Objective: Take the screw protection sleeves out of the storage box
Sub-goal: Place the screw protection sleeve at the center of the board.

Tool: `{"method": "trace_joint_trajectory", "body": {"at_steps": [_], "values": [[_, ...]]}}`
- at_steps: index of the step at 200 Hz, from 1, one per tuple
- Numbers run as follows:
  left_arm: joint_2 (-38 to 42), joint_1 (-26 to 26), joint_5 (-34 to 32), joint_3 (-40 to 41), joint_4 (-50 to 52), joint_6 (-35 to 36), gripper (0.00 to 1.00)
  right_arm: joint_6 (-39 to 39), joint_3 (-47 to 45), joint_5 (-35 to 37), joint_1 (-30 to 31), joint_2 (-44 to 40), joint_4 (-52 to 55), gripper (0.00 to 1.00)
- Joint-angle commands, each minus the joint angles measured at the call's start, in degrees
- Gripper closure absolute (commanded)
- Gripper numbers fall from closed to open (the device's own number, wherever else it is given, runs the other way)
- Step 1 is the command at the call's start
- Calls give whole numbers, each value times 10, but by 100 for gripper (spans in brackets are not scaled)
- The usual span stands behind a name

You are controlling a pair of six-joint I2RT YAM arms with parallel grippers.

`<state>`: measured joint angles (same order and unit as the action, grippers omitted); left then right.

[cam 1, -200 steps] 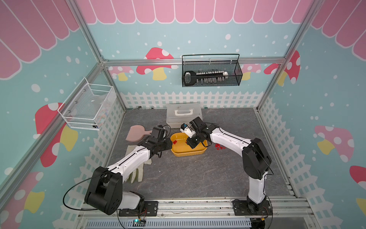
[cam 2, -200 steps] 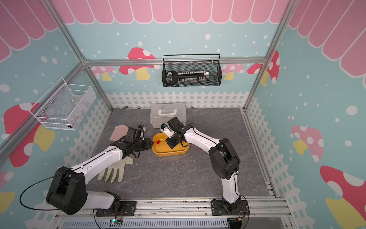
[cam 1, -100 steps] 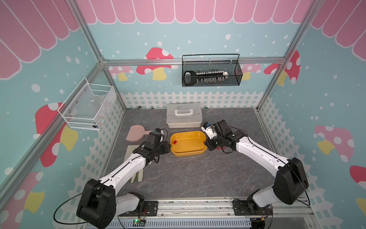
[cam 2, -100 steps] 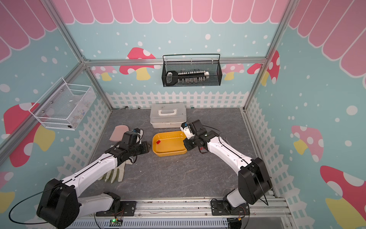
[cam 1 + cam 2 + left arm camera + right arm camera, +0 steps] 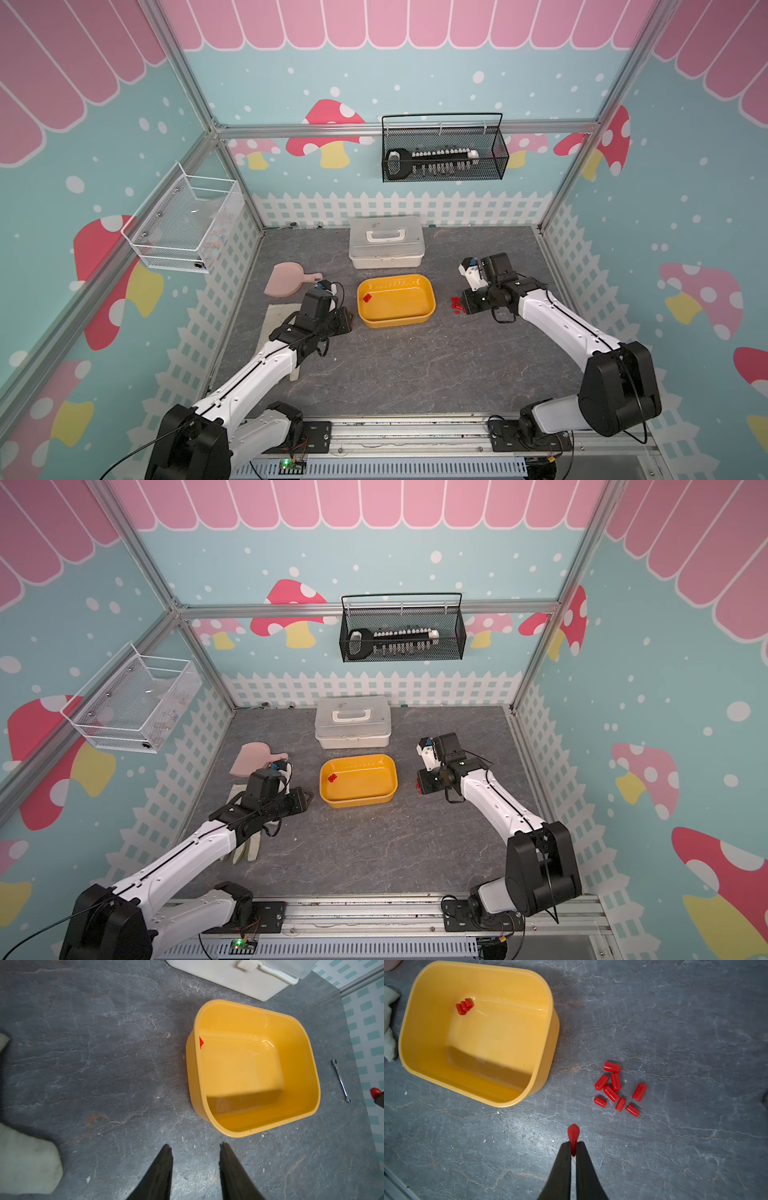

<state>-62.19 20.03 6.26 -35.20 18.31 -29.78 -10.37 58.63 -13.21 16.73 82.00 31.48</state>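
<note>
Three screw protection sleeves (image 5: 464, 1006) are noted clustered in a corner of the storage box (image 5: 483, 1076). Eight more are scattered on the table (image 5: 675, 1022) just beside the box. One sleeve (image 5: 573, 1133) is pinched in the closed right gripper (image 5: 573, 1144) above the table. The left gripper (image 5: 195, 1145) is seen partly open and empty, near the box.

Bare mat (image 5: 395, 365) in front of box (image 5: 395, 323) open; white case (image 5: 386, 245) just behind box blocks rear; sleeve pile (image 5: 611, 1093) right of box; glove (image 5: 251, 845), paddle (image 5: 284, 280) crowd left.
</note>
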Motion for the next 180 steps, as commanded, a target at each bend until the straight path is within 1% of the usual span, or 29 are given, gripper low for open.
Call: {"method": "trace_joint_trajectory", "body": {"at_steps": [1,32,117,150,180], "values": [[9,1,3,7,-1,-3,60,2,-14,4,-12,9,2,89],[6,1,15,8,-6,-11,60,2,-21,14,-25,30,2,89],[-10,1,20,-3,-10,-12,59,-1,-44,19,-49,73,-11,88],[-18,2,23,-8,-11,-9,59,-3,-47,34,-56,98,-16,87],[-24,2,23,-10,-11,-6,59,-4,-43,25,-60,119,-28,87]]}}
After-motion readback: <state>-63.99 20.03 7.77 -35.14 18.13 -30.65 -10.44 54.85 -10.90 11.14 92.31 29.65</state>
